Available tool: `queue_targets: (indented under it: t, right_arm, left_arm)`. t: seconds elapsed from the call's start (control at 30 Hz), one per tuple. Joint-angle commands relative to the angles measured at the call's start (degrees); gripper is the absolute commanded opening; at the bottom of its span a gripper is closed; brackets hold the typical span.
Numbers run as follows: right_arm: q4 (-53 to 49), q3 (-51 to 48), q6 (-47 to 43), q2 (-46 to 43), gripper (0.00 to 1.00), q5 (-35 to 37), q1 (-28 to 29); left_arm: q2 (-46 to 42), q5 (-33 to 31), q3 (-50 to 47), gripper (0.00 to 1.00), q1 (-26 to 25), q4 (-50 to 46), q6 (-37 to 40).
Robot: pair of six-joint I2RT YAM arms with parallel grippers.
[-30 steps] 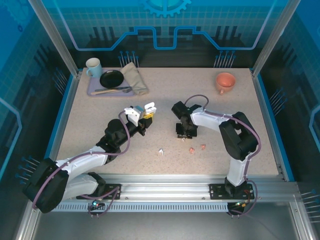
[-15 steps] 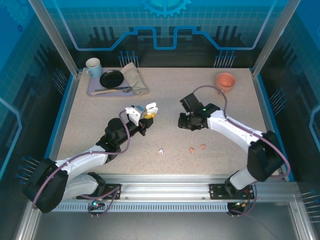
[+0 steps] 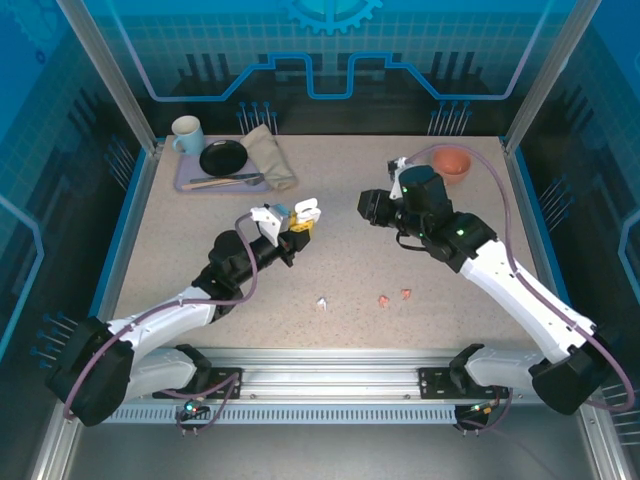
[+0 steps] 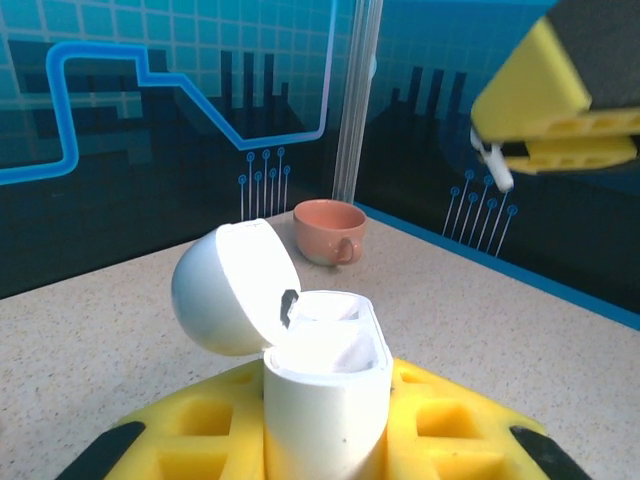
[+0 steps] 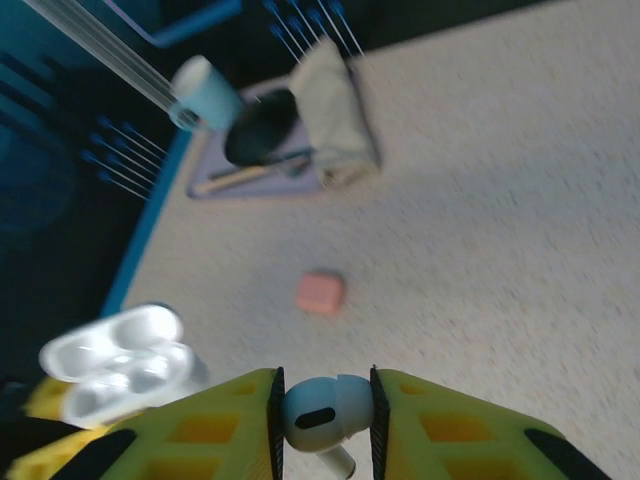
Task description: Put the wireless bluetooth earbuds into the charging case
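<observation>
My left gripper (image 4: pixel 325 425) is shut on the base of a white charging case (image 4: pixel 325 385), held upright with its lid (image 4: pixel 232 290) flipped open. In the top view this case (image 3: pixel 304 211) is raised above the table's middle. My right gripper (image 5: pixel 322 420) is shut on a white earbud (image 5: pixel 320 408), stem pointing down, and hovers to the right of the case (image 5: pixel 118 360). In the top view the right gripper (image 3: pixel 366 208) faces the left gripper (image 3: pixel 297 228) across a small gap. One white earbud (image 3: pixel 322 303) and two pink earbuds (image 3: pixel 384 298) (image 3: pixel 406 294) lie on the table.
A small pink case (image 5: pixel 320 293) lies on the table below. A salmon cup (image 3: pixel 450 162) stands at the back right. A purple tray (image 3: pixel 186 181) with a mug (image 3: pixel 186 132), a black dish (image 3: pixel 222 157) and a folded cloth (image 3: pixel 270 155) sits at the back left.
My right arm has lifted off the table near the loose earbuds and swung up and back, carrying the white earbud level with the open case. The left gripper barely moved.
</observation>
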Motion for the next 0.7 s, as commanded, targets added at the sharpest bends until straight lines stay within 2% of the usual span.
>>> queue_targets:
  t: [0.0, 0.3, 0.67]
  right_arm:
    - [8.73, 1.63, -1.42, -1.55, 0.29, -0.43, 1.47]
    - [31.10, -5.22, -3.02, -3.08, 0.29, -0.49, 5.95]
    - [40.11, -7.51, -1.10, -0.64, 0.29, 2.70, 8.34]
  left_arm:
    - [1.23, 1.62, 3.15, 0.00, 0.29, 3.62, -2.29]
    - [6.90, -0.36, 9.14, 0.00, -2.80, 8.32, -3.87]
    - [11.34, -1.54, 15.42, 0.00, -5.09, 10.63, -3.80]
